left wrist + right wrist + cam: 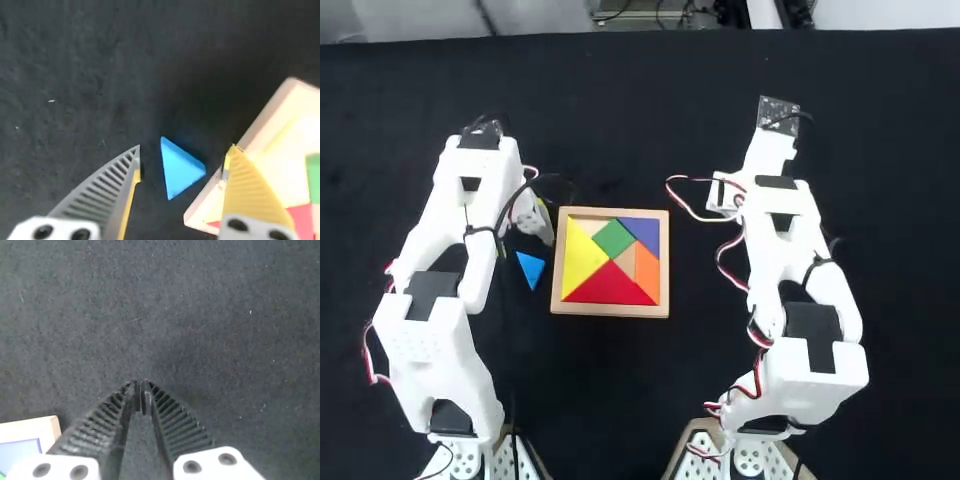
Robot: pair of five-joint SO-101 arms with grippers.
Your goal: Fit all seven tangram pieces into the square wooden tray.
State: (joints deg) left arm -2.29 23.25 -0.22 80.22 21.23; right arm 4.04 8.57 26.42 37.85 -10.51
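The square wooden tray [560, 262] lies mid-table between the two arms. It holds yellow [578, 255], red [610, 286], green [613, 238], blue-violet [644, 230] and orange [648, 265] pieces around a small bare wooden triangle [625, 257]. A small blue triangle [530, 268] lies flat on the black cloth just off the tray's left side. My left gripper [184, 154] is open, with the blue triangle [181, 168] between its fingers but apart from both. One finger [240, 175] hangs over the tray rim [265, 127]. My right gripper [140, 389] is shut and empty over bare cloth beside a tray corner [37, 426].
Black cloth [640, 100] covers the whole table, with open room behind and in front of the tray. The left arm [450, 250] and right arm [790, 260] flank the tray closely. Loose cables [685, 195] hang near the right arm.
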